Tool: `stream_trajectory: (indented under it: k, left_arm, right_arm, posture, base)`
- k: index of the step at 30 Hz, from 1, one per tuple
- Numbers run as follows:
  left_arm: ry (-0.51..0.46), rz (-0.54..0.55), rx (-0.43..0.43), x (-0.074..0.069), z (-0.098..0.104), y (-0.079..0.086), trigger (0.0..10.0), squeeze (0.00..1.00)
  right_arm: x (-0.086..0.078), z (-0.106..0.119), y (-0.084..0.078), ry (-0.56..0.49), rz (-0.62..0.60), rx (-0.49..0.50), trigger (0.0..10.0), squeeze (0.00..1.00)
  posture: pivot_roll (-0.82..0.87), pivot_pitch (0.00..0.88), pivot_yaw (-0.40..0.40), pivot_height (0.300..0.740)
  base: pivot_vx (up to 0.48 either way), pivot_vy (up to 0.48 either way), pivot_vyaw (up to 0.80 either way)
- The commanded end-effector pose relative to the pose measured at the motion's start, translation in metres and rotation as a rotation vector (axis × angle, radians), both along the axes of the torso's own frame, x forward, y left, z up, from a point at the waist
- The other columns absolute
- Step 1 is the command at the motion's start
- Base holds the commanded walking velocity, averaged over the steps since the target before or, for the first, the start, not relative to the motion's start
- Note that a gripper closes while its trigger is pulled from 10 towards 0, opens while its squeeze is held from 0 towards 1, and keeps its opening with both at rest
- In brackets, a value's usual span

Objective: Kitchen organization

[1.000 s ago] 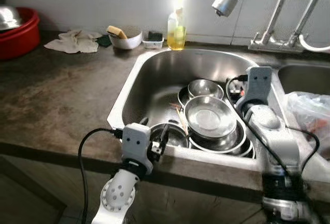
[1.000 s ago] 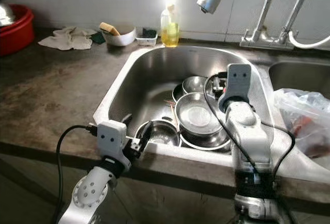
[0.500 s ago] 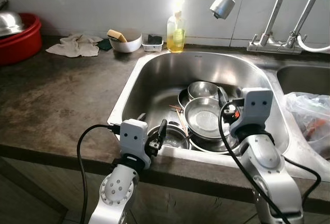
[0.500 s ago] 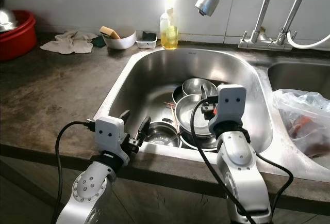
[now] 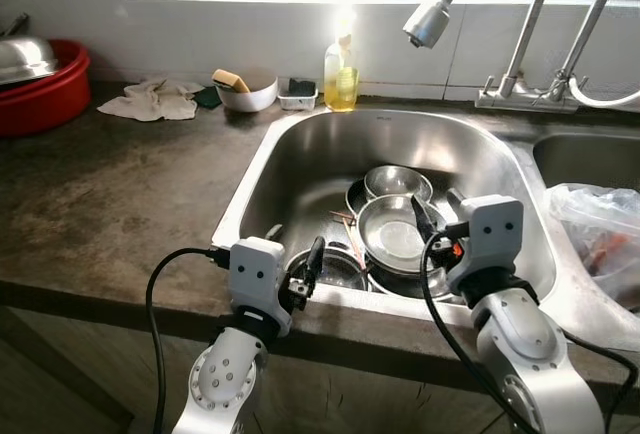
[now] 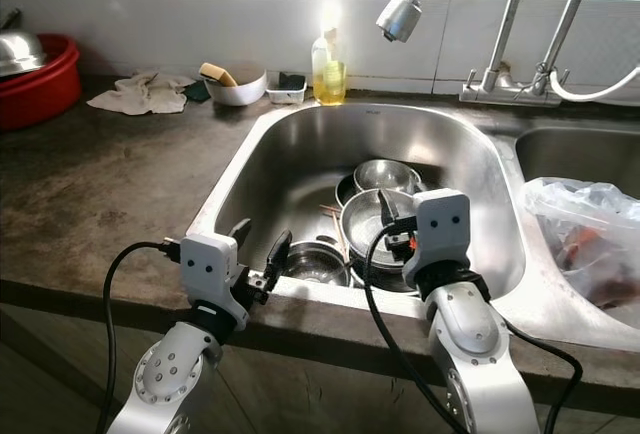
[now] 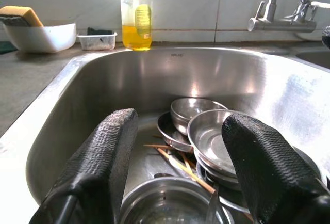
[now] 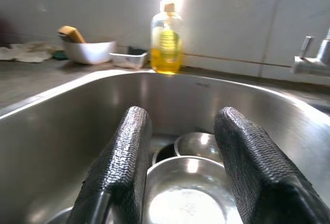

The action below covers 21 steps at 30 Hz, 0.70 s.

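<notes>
Both grippers, left [image 5: 296,260] and right [image 5: 436,210], hung fingers apart and holding nothing over the near rim of the sink [image 5: 300,144], the right drawn back from the stack it reached 1 second earlier. Steel bowls [image 5: 398,236] lay piled with chopsticks [image 7: 178,158] in the basin. Behind stood a yellow soap bottle [image 5: 341,75], its label unreadable, and a white bowl [image 5: 247,97] holding a sponge [image 5: 230,79].

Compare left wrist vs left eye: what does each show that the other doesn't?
Left wrist alone: a close view of chopsticks lying among the stacked steel bowls, seen between the open fingers. Left eye alone: red basin, rag, spray faucet head, plastic bag, and the right gripper over the sink. Both: dish soap bottle, white bowl with sponge, small tray, left gripper.
</notes>
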<state>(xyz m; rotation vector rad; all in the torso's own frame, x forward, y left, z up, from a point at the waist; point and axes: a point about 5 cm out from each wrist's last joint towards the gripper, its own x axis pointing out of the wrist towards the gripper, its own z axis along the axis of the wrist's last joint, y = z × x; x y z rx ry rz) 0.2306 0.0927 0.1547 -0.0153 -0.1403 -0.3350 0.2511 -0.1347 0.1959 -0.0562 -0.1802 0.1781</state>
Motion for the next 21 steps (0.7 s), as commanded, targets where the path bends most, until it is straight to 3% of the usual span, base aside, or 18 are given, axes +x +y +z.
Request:
stream_trajectory:
  k: [1, 7, 21]
  left_arm:
    - [-0.015, -0.002, -0.010, -0.003, 0.005, 0.001, 10.0, 0.00]
    - [-0.014, -0.007, -0.012, -0.003, 0.004, 0.000, 10.0, 0.00]
    - [-0.004, -0.010, -0.007, -0.003, 0.001, 0.000, 10.0, 0.00]
  right_arm:
    - [-0.002, 0.008, 0.002, -0.042, 0.006, 0.011, 10.0, 0.00]
    - [0.004, 0.011, 0.001, -0.051, -0.007, 0.021, 10.0, 0.00]
    - [0.013, 0.014, 0.001, -0.050, -0.015, 0.047, 10.0, 0.00]
  posture:
    - [0.08, 0.011, -0.012, 0.740]
    - [0.08, 0.005, -0.016, 0.740]
    - [0.09, 0.005, -0.017, 0.740]
  base:
    - [0.000, 0.480, 0.80]
    - [0.000, 0.480, 0.80]
    - [0.000, 0.480, 0.00]
